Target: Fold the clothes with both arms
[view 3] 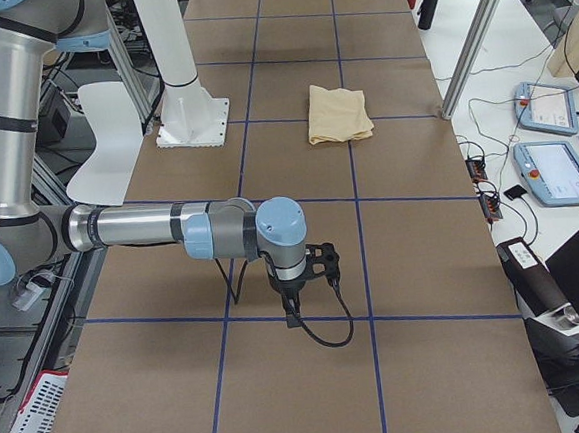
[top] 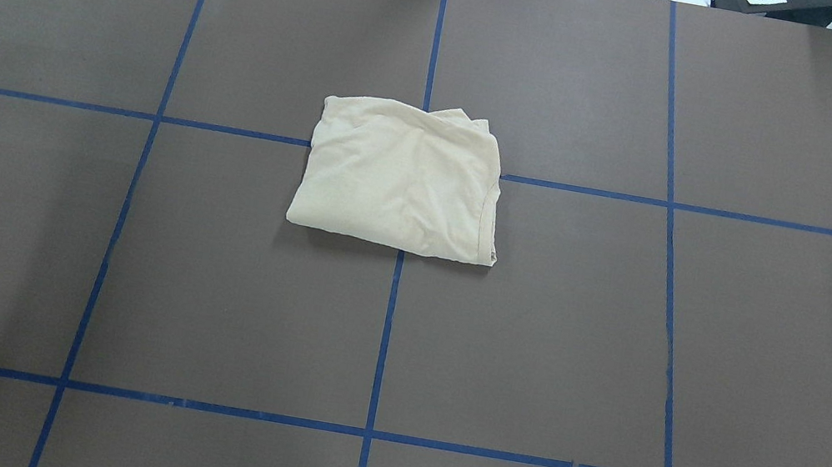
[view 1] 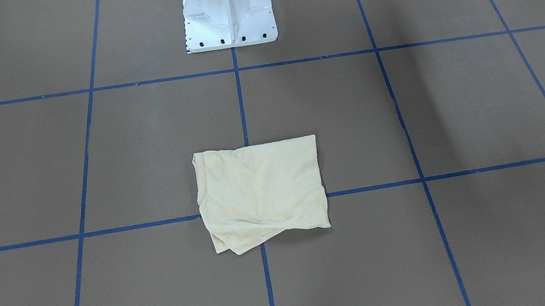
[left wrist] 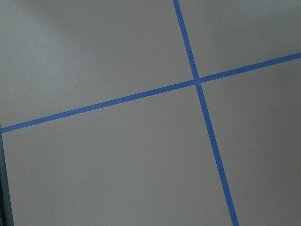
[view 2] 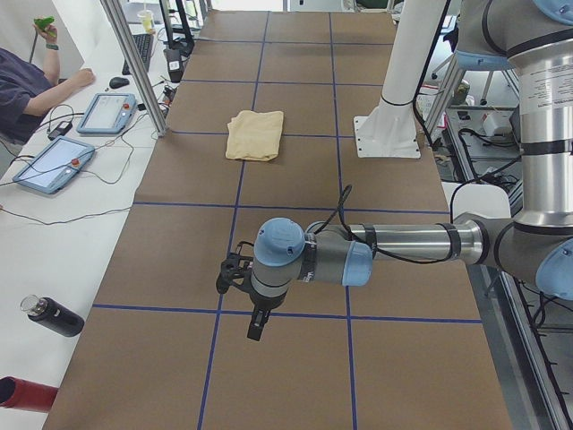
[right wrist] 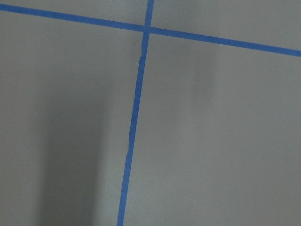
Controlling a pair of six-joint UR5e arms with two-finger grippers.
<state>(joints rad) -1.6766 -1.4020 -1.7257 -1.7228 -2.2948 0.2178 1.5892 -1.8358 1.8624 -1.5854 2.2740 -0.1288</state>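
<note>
Left arm (view 2: 403,242), right arm (view 3: 130,226) — jaws too small to judge.

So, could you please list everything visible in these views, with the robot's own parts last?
T-shirt: one, pale cream-yellow, folded, mid-table over a tape crossing.
Table: one, brown.
Tape lines: several, blue, a grid across the table.
Teach pendants: two, grey-blue, on the white side bench.
Black bottle: one, standing on the bench.
Red bottle: one, at the bench's near end.
Person: one, dark top, beside the bench.
Pedestal base: one, white, robot's side.
Left arm, right arm: two, grey, blue caps, away from the shirt.
Left pincer, right pincer: two, black, pointing down; open or shut unclear.
</note>
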